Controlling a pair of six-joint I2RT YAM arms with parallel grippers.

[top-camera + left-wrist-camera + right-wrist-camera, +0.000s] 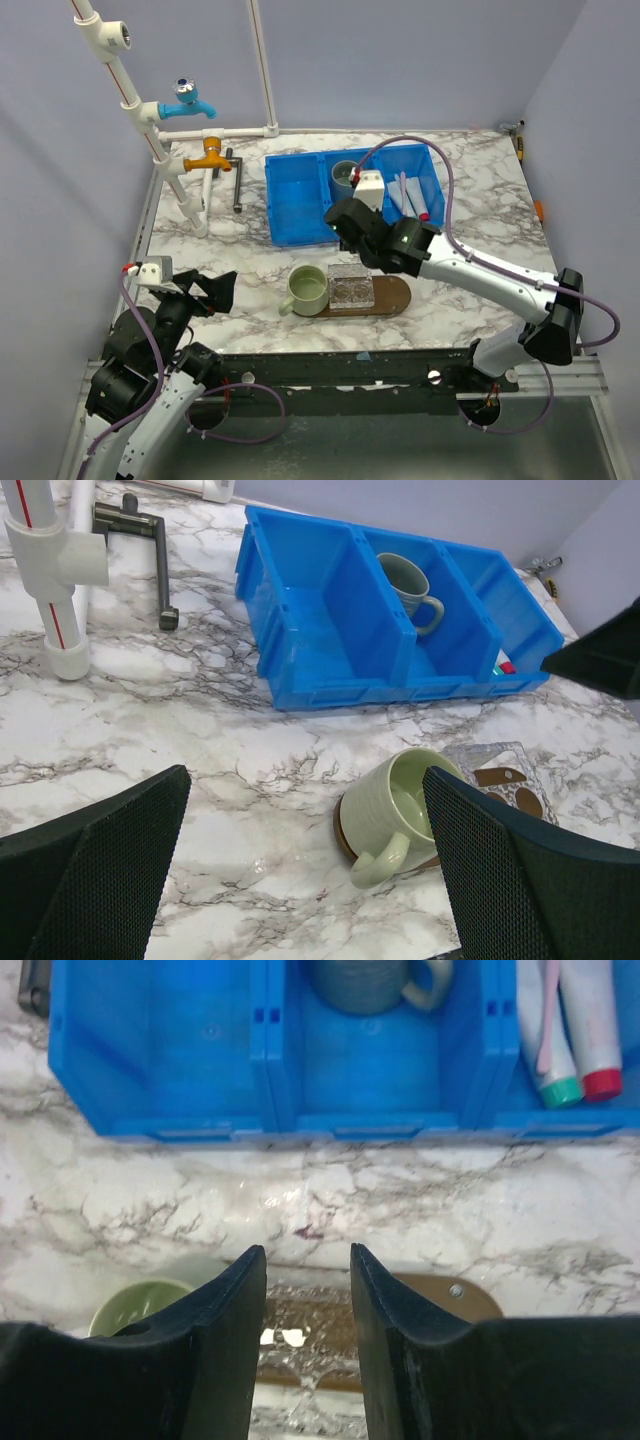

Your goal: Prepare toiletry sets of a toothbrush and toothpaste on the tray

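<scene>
While R jaws gape above tray edge, tubes lie beyond in bin.

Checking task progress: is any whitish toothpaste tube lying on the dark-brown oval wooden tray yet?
No, both whitish tubes lie in the blue plastic bin's right compartment, off the tray.

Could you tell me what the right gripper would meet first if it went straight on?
The right gripper would probably meet the marble table short of the blue bin; depth is unclear, so the bin's front wall might come first.

Left pincer raised, jaws wide; right pincer outstretched, jaws parted.
</scene>
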